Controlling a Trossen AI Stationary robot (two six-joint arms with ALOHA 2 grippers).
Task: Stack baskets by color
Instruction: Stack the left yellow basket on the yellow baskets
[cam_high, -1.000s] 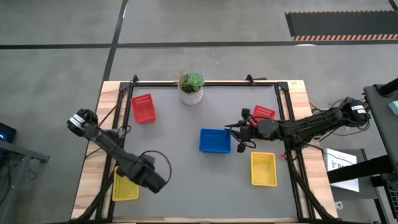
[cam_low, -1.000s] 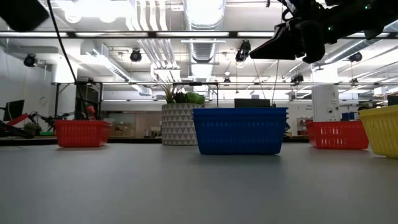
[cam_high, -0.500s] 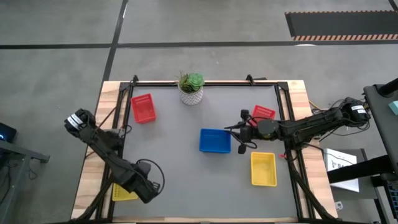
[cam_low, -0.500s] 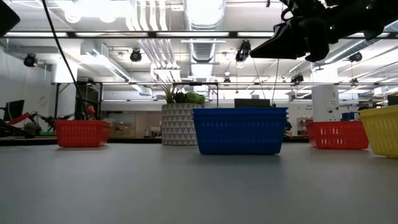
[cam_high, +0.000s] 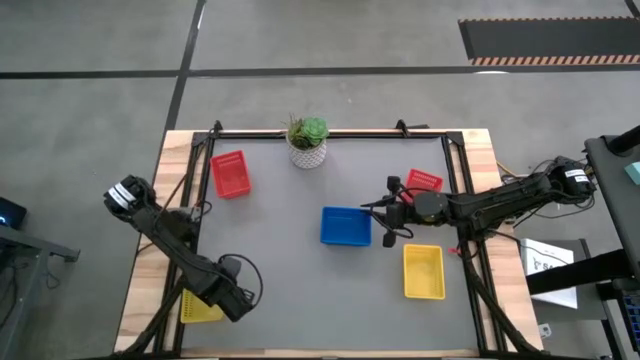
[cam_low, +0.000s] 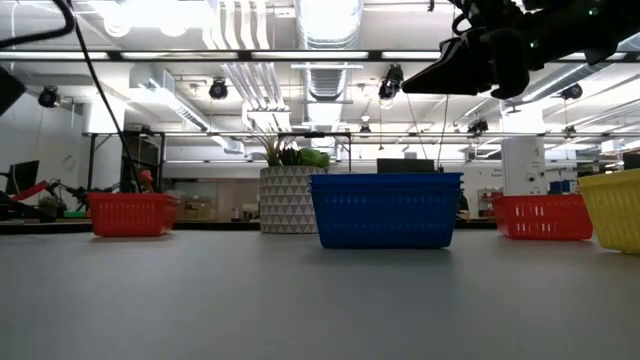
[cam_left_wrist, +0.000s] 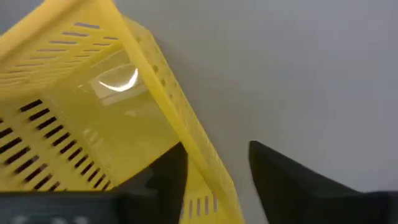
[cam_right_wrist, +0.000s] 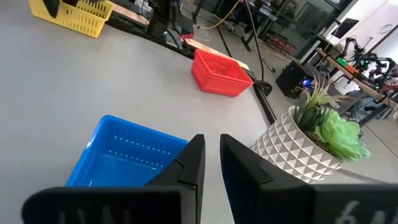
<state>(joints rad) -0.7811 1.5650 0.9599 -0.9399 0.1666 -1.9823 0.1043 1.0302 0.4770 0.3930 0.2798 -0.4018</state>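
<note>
Five basket spots show; the yellow basket sits at the worktop's seven o'clock, left tool wide astride its thin wall. Looks light and bendy, so pinch the rim. Right tool narrow, empty, above the blue basket.

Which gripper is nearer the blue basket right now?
Right. The right gripper hangs just beside the blue basket, on its side toward the right arm. The left gripper is far off at the table's near left corner, at a yellow basket.
</note>
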